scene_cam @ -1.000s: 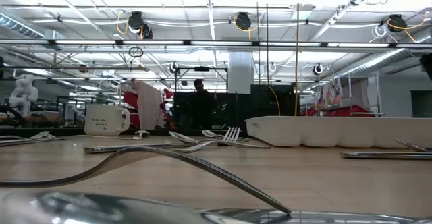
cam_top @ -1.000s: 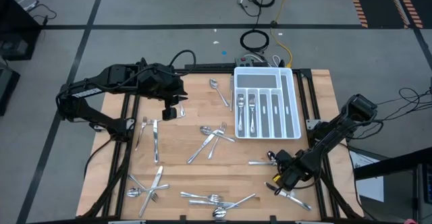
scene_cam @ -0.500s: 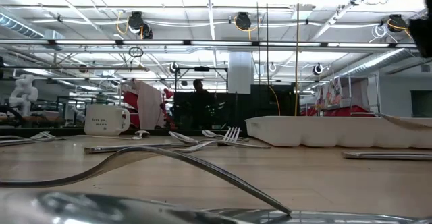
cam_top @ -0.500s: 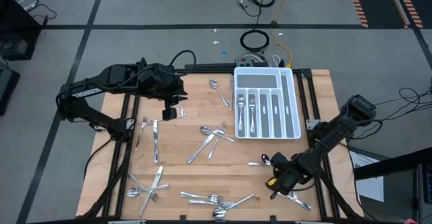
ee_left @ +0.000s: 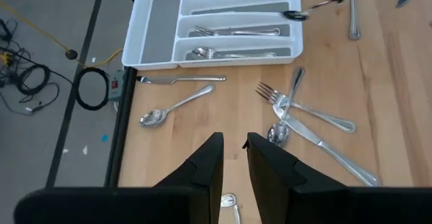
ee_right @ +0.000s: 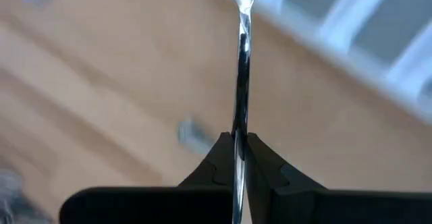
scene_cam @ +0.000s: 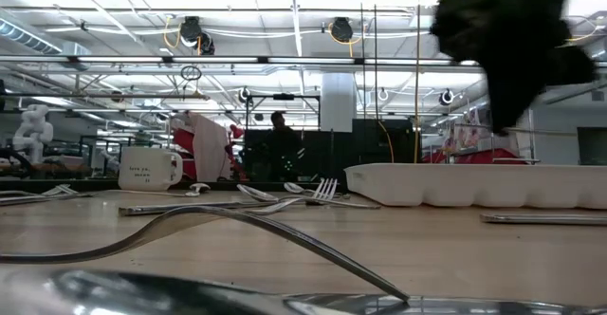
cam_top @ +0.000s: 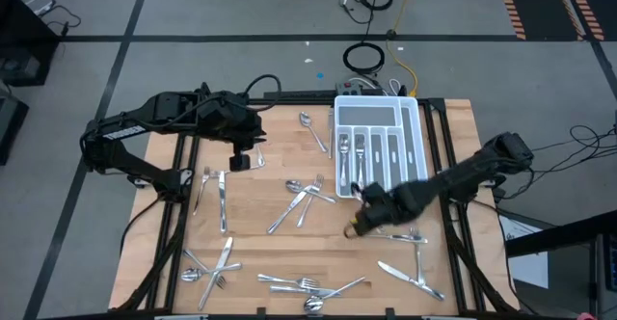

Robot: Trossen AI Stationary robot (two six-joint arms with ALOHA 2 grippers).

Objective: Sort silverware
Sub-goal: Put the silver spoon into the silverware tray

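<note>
The white mug (scene_cam: 150, 168), seen in the low view at the far edge of the table, carried 2 short lines of small dark script, too small to read. No other writing could be made out.

The right gripper (cam_top: 362, 204) hung above the wooden table (cam_top: 270, 137), just beside the near end of the white cutlery tray (cam_top: 422, 161). Its fingers (ee_right: 260, 162) were pinched fully together on the handle of a spoon (ee_right: 241, 62), whose bowl pointed away from the wrist toward the tray. From above, that bowl showed close to the tray's corner.

The left gripper (cam_top: 245, 158) hovered over the far left part of the table with its fingers (ee_left: 202, 170) parted by a narrow gap, nothing between them.

The tray already held a fork (cam_top: 360, 156) and a spoon (cam_top: 344, 148) in its long slots. The remaining silverware lay loose: a spoon (cam_top: 310, 129) and a knife (cam_top: 330, 139) just left of the tray, a crossed cluster of a fork, knife and spoon (cam_top: 304, 197) at mid-table, 2 pieces (cam_top: 214, 195) on the left side, a heap (cam_top: 289, 286) along the near edge, and a few pieces near the right corner.
</note>
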